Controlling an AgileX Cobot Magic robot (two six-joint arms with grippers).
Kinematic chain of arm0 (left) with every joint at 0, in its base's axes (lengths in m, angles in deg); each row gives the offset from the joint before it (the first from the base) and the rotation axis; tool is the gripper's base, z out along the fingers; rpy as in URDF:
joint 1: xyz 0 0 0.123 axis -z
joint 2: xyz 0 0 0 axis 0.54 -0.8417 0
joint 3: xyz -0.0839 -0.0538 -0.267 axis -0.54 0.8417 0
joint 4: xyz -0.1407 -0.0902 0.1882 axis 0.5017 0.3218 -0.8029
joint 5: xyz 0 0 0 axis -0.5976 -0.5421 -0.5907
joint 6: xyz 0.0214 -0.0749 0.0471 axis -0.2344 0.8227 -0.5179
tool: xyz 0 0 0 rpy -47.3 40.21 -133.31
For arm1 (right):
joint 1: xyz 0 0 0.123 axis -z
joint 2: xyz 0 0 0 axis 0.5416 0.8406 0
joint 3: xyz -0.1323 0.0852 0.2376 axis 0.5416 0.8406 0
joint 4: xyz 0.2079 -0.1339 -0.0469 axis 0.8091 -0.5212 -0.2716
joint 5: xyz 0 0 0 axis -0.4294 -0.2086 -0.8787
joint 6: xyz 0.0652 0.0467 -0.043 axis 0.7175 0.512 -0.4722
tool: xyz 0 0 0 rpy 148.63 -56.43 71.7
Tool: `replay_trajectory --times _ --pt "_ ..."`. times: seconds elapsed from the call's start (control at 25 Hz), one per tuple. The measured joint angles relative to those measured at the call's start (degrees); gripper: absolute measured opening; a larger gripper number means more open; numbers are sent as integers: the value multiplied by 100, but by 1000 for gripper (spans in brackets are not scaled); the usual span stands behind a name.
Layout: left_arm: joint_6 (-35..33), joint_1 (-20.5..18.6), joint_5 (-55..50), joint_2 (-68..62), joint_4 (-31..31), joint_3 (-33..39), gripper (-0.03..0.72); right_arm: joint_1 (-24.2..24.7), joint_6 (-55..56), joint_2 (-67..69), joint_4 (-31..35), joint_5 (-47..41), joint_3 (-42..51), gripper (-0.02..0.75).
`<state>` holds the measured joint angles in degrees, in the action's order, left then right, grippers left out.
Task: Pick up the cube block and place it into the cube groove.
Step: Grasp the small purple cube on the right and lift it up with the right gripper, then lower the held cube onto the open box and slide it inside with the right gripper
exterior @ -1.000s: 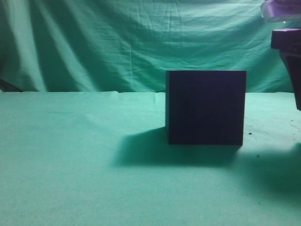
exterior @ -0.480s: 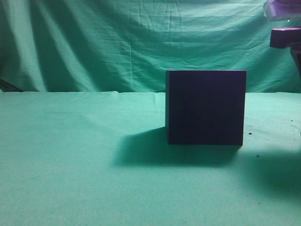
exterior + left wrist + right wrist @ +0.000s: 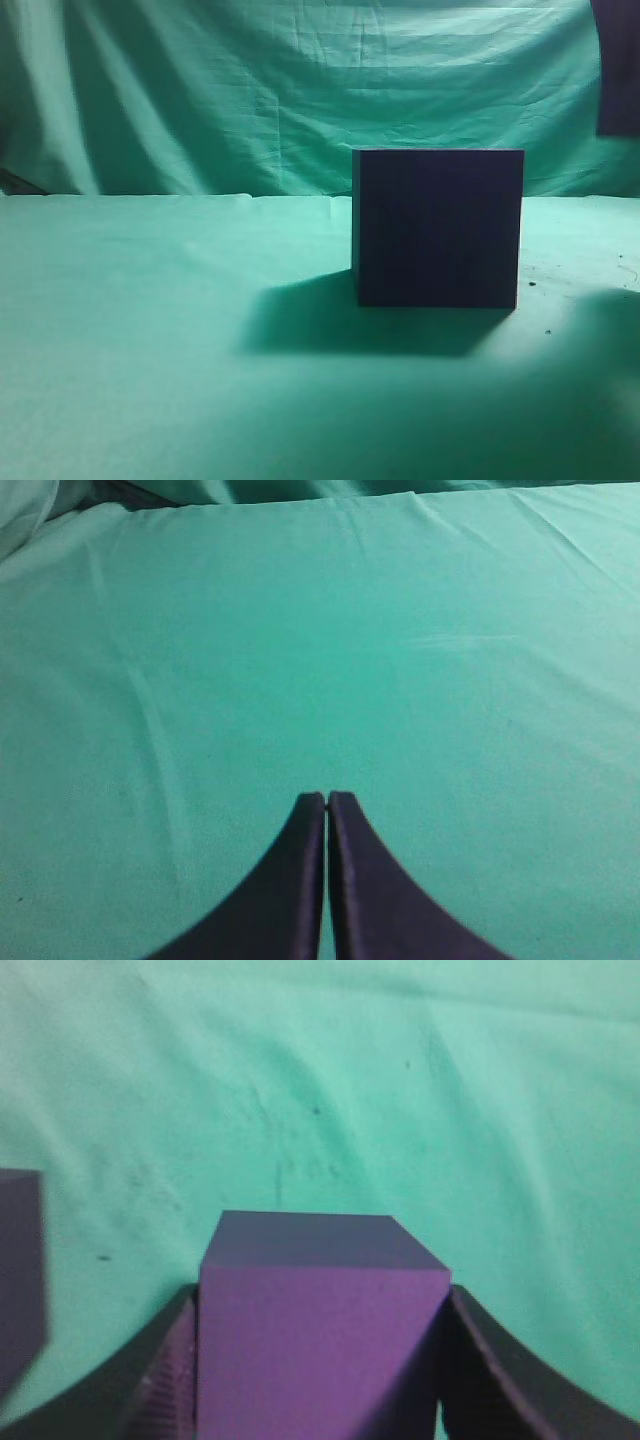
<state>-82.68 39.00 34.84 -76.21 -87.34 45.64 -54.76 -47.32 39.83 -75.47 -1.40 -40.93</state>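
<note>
Since a second ago the cube block (image 3: 320, 1335), clamped between the right gripper's (image 3: 318, 1360) fingers, has risen toward the exterior view's top-right edge, well above the tabletop (image 3: 150, 300) and right of the cube groove box (image 3: 438, 228), while the left gripper's (image 3: 327, 800) fingers stay together over open cloth.

A large dark navy-purple box (image 3: 437, 228) stands upright on the green-draped counter (image 3: 150, 330), right of centre, its shadow spreading toward 8 o'clock. At 2 o'clock from it, a dark purple shape (image 3: 617, 68) hangs against the green backdrop (image 3: 250, 90), cut off by the edge.
</note>
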Motion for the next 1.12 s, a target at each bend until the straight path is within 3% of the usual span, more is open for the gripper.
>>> replay_trajectory --times 0.2,0.4,0.52,1.12 --pt "0 0 0 0 0 0 0 -334 -157 -65 500 -500 -773 426" --pt "0 0 0 0 0 0 0 -1407 -82 -55 632 -555 -825 426" --pt "0 0 0 0 0 0 0 -1778 262 43 659 -525 -866 426" --pt "0 0 0 0 0 0 0 -1876 1036 797 686 -319 -1266 426"
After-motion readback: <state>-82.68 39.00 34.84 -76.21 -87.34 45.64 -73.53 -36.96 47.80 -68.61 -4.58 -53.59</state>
